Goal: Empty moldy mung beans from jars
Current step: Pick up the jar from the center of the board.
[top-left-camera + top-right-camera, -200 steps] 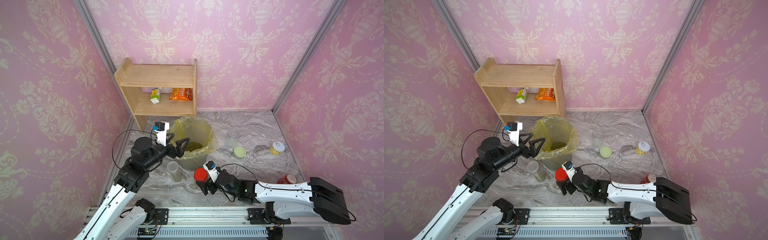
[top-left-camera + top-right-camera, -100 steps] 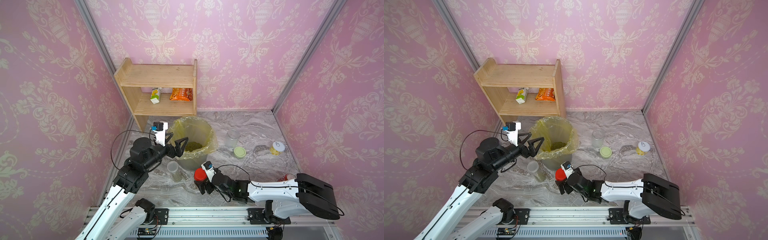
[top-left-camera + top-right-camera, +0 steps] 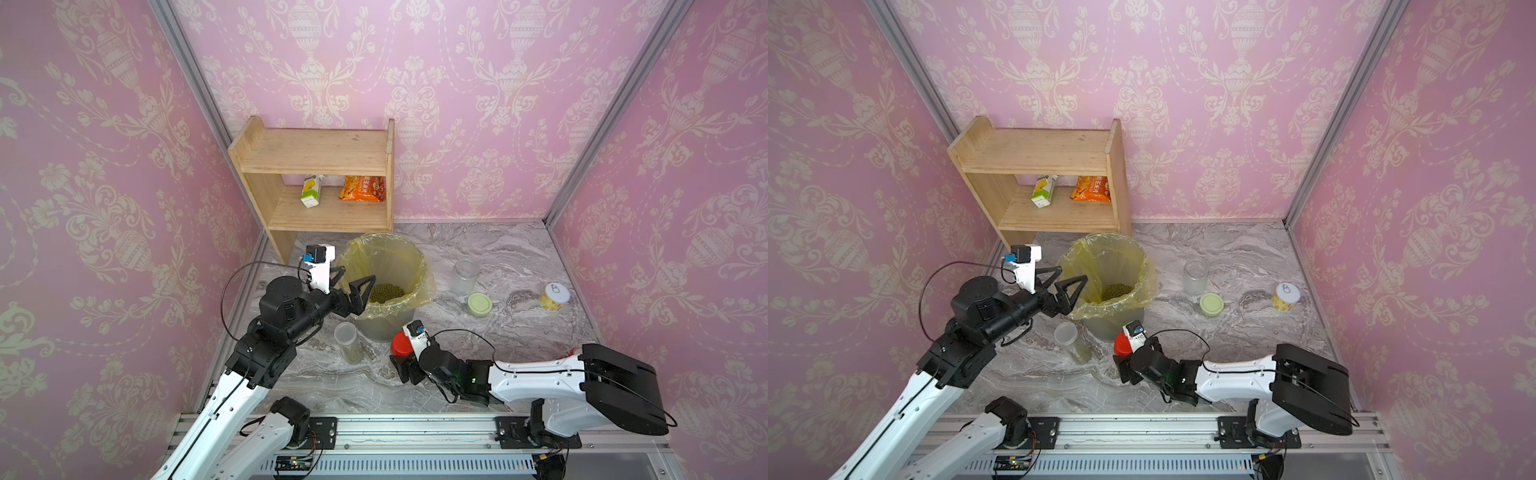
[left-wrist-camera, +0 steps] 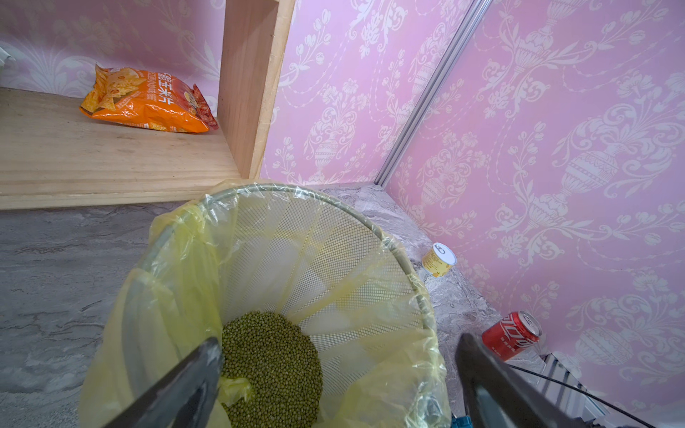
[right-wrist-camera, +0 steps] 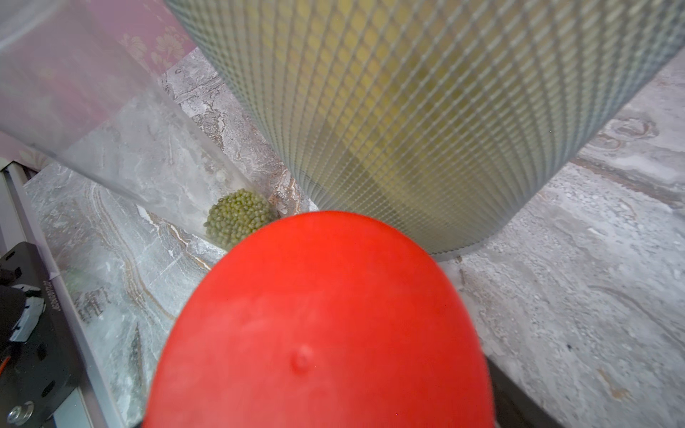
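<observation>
Jar (image 3: 400, 344) of clear plastic, red-lidded, sits at the right claw (image 3: 405, 368) — grip unclear; left claw (image 3: 357, 274) gapes over yellow-bagged mesh bin (image 3: 422, 270).

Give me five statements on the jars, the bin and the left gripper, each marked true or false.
1. The bin holds mung beans. True.
2. The left gripper grips a jar. False: it is open and empty, at the bin's rim.
3. The pale green lid is on its jar. False: it lies on the table beside the open jar.
4. The red-lidded jar stands beside the bin. True.
5. The slim jar is empty. False: beans fill its bottom.
</observation>
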You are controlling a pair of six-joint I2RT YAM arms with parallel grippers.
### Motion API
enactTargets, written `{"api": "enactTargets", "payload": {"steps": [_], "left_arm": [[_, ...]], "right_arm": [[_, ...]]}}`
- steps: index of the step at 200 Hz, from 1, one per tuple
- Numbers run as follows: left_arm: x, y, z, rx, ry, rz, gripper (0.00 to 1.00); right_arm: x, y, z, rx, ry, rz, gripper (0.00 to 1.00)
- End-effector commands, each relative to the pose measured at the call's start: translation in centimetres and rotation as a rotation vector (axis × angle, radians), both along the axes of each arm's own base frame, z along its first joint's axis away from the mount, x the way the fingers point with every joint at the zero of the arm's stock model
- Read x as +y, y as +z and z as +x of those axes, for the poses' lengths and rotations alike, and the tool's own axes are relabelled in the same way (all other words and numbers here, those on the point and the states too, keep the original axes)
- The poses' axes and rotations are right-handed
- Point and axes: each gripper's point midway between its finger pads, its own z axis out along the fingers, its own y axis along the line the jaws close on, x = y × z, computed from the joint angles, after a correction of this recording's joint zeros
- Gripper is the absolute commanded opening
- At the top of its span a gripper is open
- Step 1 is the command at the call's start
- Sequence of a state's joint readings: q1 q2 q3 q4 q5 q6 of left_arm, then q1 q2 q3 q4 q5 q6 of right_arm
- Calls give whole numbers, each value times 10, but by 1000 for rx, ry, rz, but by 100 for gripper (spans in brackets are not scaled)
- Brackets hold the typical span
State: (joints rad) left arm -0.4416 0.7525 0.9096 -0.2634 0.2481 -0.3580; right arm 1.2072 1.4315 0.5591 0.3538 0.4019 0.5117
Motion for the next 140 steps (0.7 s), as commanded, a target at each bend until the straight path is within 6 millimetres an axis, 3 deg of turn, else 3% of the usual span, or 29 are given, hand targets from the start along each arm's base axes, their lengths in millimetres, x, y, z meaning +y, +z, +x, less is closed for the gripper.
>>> {"api": "enactTargets", "payload": {"steps": [1, 64, 140], "left_arm": [[6, 0, -1, 13, 25, 1, 99], [8, -3, -1, 15, 35, 7, 99], [-15, -14, 9, 62, -57, -2, 99]], "right_arm": [[-3, 1, 6, -7, -63, 2, 85], [-11, 2, 9, -14, -106, 9, 70], [-43, 23, 12, -62, -178, -17, 64]]}}
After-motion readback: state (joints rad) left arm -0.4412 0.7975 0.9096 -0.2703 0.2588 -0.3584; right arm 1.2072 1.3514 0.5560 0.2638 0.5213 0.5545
